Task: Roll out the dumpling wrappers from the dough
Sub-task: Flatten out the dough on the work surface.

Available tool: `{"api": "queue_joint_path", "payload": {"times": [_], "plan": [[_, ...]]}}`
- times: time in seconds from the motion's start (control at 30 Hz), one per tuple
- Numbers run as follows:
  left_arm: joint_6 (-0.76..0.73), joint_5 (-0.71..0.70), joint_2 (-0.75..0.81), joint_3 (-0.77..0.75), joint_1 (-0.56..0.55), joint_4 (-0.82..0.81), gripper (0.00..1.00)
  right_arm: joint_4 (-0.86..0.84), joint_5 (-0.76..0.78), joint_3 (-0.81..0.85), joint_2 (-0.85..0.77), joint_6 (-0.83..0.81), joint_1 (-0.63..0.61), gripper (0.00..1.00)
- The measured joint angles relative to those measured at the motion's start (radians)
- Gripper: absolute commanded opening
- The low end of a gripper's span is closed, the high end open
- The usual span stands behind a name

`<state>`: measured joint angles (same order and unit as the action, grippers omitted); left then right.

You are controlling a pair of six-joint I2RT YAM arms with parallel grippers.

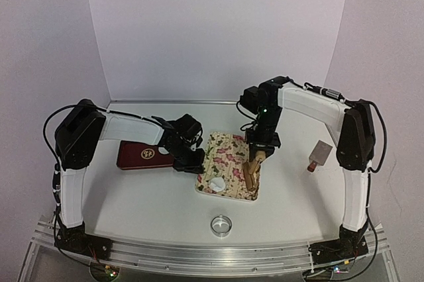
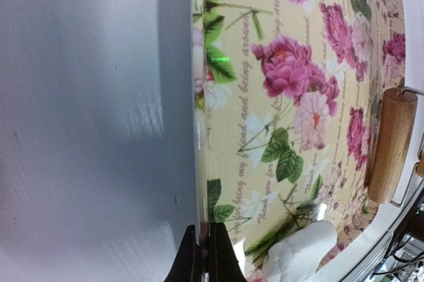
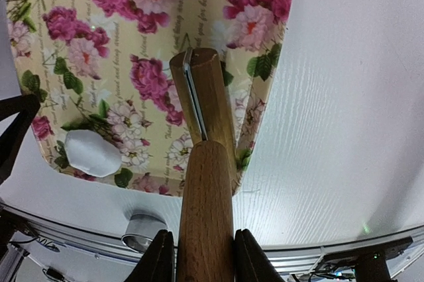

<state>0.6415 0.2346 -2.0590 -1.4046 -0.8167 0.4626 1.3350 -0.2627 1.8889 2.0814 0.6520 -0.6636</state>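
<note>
The dough (image 1: 217, 184) is a soft white lump lying in the near left corner of a floral tray (image 1: 225, 146); it also shows in both wrist views, dough (image 3: 93, 153) and dough (image 2: 301, 252). My right gripper (image 1: 256, 151) is shut on the wooden handle of a rolling pin (image 3: 204, 103), right gripper (image 3: 204, 252). The pin hangs over the tray's right side, to the right of the lump. My left gripper (image 2: 202, 259) is shut on the tray's left rim (image 2: 197, 163), left gripper (image 1: 193, 161). No dumpling wrappers are in view.
A shiny metal ring cutter (image 1: 222, 224) stands on the white table in front of the tray. A dark red flat case (image 1: 142, 155) lies at the left under my left arm. A scraper with a red handle (image 1: 319, 154) lies at the right.
</note>
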Motion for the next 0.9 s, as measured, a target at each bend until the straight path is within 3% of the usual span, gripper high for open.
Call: {"api": "queue_joint_path", "payload": {"times": [0.27, 0.47, 0.9], "plan": [[-0.013, -0.002, 0.002, -0.041, 0.005, 0.019, 0.16, -0.046, -0.071, 0.019, -0.123, 0.032, -0.022, 0.00], [-0.006, -0.003, 0.017, -0.040, 0.004, 0.027, 0.24, -0.066, -0.093, 0.099, -0.130, 0.066, -0.097, 0.00], [0.018, -0.018, 0.037, 0.007, 0.004, 0.052, 0.15, -0.100, -0.078, 0.136, 0.031, 0.102, -0.160, 0.00]]}}
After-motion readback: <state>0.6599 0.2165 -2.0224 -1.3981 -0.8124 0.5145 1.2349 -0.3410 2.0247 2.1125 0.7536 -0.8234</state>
